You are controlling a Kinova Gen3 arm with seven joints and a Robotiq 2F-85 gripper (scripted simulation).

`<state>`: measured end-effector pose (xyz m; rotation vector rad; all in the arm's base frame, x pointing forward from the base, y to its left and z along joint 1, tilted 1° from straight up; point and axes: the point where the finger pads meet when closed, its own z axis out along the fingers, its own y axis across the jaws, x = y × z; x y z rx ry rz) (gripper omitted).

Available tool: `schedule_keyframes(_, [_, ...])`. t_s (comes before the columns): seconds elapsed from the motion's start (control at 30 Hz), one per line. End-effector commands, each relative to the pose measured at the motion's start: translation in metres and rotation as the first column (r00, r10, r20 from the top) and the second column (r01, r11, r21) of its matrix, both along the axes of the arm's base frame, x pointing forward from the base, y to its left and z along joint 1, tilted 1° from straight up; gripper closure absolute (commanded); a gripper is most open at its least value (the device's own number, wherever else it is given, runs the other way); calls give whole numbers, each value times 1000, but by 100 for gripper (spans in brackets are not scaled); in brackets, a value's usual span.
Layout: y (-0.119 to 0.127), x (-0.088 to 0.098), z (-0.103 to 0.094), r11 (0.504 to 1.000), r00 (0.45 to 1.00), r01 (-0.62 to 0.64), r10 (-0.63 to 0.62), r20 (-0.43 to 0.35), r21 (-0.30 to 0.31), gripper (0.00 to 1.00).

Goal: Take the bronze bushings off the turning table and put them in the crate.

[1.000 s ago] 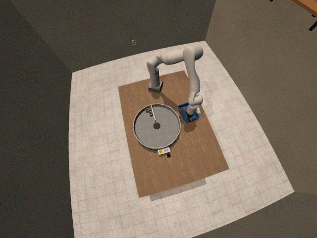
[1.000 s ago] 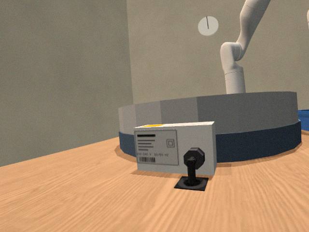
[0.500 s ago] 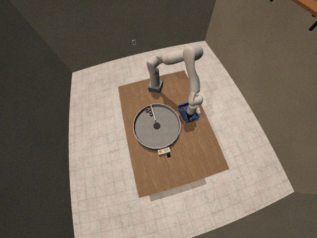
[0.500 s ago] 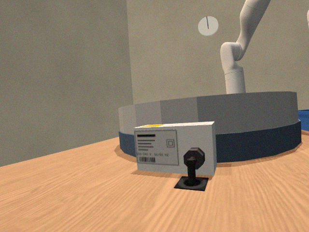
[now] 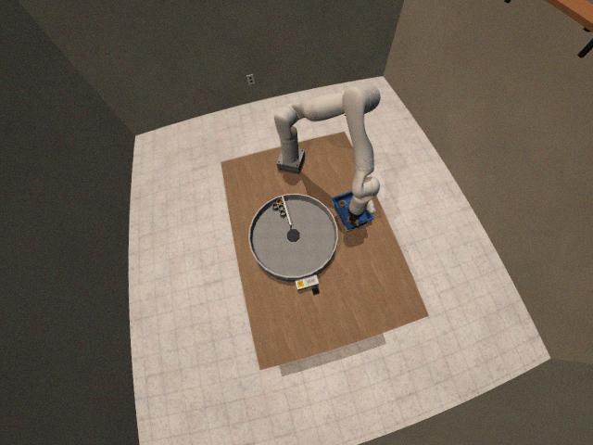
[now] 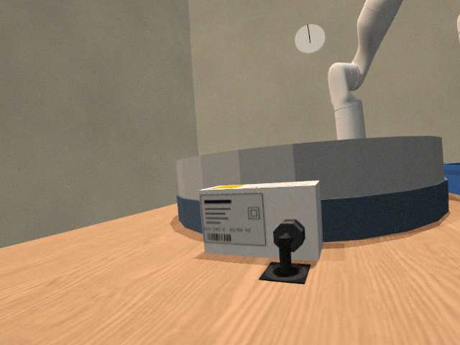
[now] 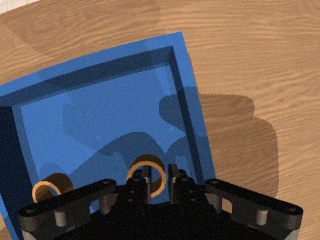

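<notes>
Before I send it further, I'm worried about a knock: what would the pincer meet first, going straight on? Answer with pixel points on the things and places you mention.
Probably the bronze bushing [image 5: 348, 221] [image 7: 136, 167] at its tips, or the crate [image 5: 336, 209] [image 6: 452, 171] [image 7: 120, 53] floor; depth is unclear.
</notes>
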<state>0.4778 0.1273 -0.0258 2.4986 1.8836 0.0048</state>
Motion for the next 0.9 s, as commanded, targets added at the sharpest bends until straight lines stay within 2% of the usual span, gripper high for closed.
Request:
schedule_keyframes(0.0, [0,1,1,1000,1000,0,0,2,1,84])
schedule_keyframes(0.87, [0,1,7,1000,1000,0,0,2,1,84])
